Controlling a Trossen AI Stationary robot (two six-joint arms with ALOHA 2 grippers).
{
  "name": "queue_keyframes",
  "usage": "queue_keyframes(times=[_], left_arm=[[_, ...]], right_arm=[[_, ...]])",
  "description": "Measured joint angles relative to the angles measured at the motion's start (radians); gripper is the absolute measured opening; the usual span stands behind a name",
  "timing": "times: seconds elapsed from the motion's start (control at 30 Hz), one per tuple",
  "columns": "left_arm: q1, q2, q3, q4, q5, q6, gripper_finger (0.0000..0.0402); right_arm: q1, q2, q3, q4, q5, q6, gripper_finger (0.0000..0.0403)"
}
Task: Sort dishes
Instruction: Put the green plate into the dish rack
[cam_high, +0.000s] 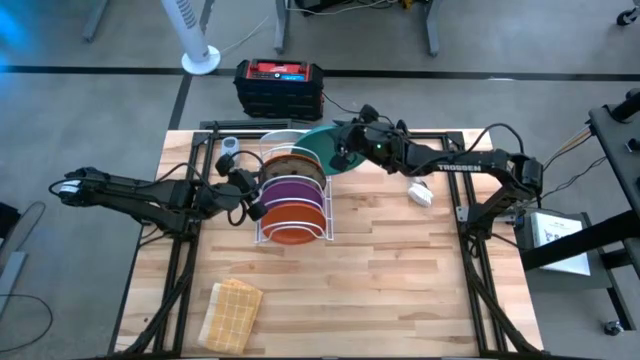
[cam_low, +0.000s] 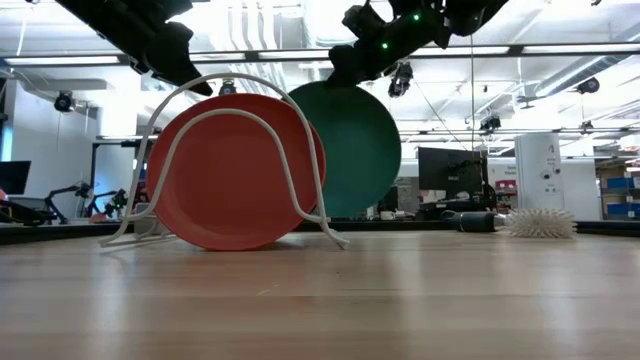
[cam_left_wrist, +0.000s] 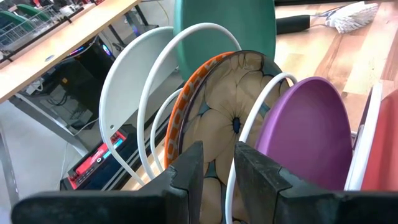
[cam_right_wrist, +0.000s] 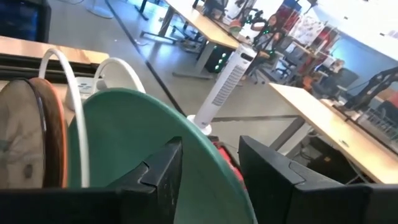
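A white wire rack (cam_high: 262, 232) stands mid-table with dishes upright in its slots: an orange plate (cam_low: 235, 170) nearest, then a purple plate (cam_left_wrist: 311, 134), an orange-patterned plate (cam_left_wrist: 224, 112) and a white plate (cam_left_wrist: 124, 93). A teal plate (cam_high: 325, 150) stands tilted at the rack's far end. My left gripper (cam_high: 252, 200) is at the rack's left side, part open and holding no plate. My right gripper (cam_right_wrist: 211, 174) is open above the teal plate, one finger on either side of its top rim (cam_right_wrist: 205, 137). My left gripper has the orange-patterned plate's face beyond the gap between its two fingers, coming nearly level from the table's left. A white rack wire (cam_left_wrist: 229, 193) runs through the same gap. The plate stands upright in its slot.
A white brush (cam_high: 420, 192) lies on the table right of the rack, under my right arm. A tan woven cloth (cam_high: 232, 312) lies near the front left corner. A black and red box (cam_high: 280, 85) sits beyond the far edge. The table's near half is bare wood.
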Motion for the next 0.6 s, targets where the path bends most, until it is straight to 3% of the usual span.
queue_keyframes(times=[0.17,0.6], left_arm=[[0.000,0.000,0.000,0.000,0.000,0.001,0.0079],[0.000,0.000,0.000,0.000,0.000,0.000,0.0079]], right_arm=[[-0.004,0.000,0.000,-0.014,0.001,0.018,0.0133],[-0.006,0.000,0.030,0.006,-0.006,-0.022,0.0022]])
